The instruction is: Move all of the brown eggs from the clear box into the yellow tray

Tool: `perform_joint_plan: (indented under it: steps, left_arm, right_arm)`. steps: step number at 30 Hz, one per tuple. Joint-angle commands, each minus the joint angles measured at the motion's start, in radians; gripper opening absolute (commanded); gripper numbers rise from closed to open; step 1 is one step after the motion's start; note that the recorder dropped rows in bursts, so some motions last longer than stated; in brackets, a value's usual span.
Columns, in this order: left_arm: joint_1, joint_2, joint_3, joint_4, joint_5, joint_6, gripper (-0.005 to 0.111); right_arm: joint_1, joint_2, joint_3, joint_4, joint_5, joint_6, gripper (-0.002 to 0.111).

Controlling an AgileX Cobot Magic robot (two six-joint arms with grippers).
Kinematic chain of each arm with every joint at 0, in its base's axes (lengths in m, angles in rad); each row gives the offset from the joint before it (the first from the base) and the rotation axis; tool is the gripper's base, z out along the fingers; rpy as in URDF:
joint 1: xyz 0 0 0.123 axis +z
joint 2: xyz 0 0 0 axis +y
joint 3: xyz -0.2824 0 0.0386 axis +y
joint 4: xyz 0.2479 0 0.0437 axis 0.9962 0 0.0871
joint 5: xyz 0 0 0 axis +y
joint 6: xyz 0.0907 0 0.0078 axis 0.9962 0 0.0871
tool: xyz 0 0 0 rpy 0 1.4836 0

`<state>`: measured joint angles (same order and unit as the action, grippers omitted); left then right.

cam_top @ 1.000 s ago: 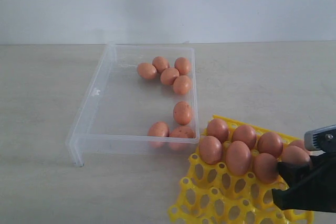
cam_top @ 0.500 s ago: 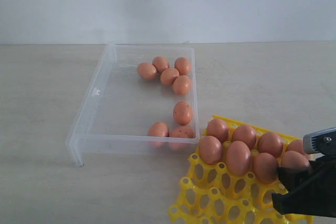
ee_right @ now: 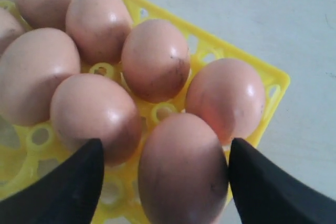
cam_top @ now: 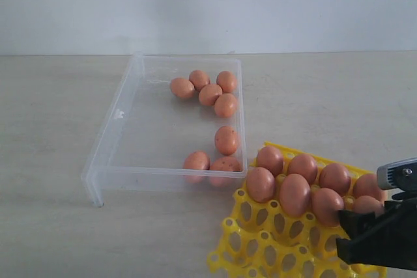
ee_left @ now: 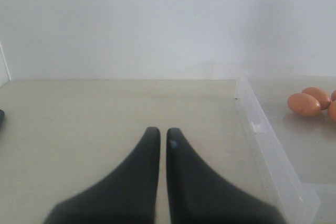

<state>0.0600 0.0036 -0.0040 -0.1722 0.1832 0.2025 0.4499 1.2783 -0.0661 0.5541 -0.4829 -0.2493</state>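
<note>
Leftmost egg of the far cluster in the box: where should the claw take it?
From straight above, closing across the middle of the leftmost egg, on its near and far sides. It lies lengthwise left to right; those sides look free, while neighbour eggs crowd its right.

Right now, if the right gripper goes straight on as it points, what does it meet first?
The right gripper meets the brown egg between its open jaws, in the yellow tray; depth unclear, but nothing looks nearer.

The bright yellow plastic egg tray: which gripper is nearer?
Right. The right gripper straddles a brown egg in the tray; the left gripper is beside the clear plastic box.
</note>
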Motion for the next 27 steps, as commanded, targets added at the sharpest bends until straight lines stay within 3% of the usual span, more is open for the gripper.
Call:
perform_joint_plan:
  steps: [1, 12, 15, 17, 20, 25, 27]
  left_arm:
    - [-0.001, -0.004, 0.004, 0.002, -0.004, 0.000, 0.004]
    - [-0.001, -0.004, 0.004, 0.002, -0.004, 0.000, 0.004]
    - [-0.001, -0.004, 0.004, 0.002, -0.004, 0.000, 0.004]
    - [-0.001, -0.004, 0.004, 0.002, -0.004, 0.000, 0.004]
    - [-0.001, -0.004, 0.004, 0.002, -0.004, 0.000, 0.004]
    - [-0.001, -0.004, 0.004, 0.002, -0.004, 0.000, 0.004]
    - [-0.001, -0.004, 0.004, 0.002, -0.004, 0.000, 0.004]
  right_arm:
    - [0.001, -0.051, -0.053, -0.008, -0.008, 0.005, 0.061]
    - [0.001, -0.199, -0.300, -0.008, -0.059, -0.065, 0.060]
    - [0.001, -0.199, -0.371, -0.008, 0.011, -0.186, 0.049]
    - [0.001, -0.205, -0.415, -0.008, 0.101, -0.259, 0.034]
    - [0.001, -0.256, -0.461, -0.008, 0.357, -0.315, 0.001]
    - [-0.004, -0.330, -0.469, -0.069, 0.825, -0.311, 0.000]
    - [-0.004, -0.322, -0.464, -0.194, 0.984, -0.139, 0.000]
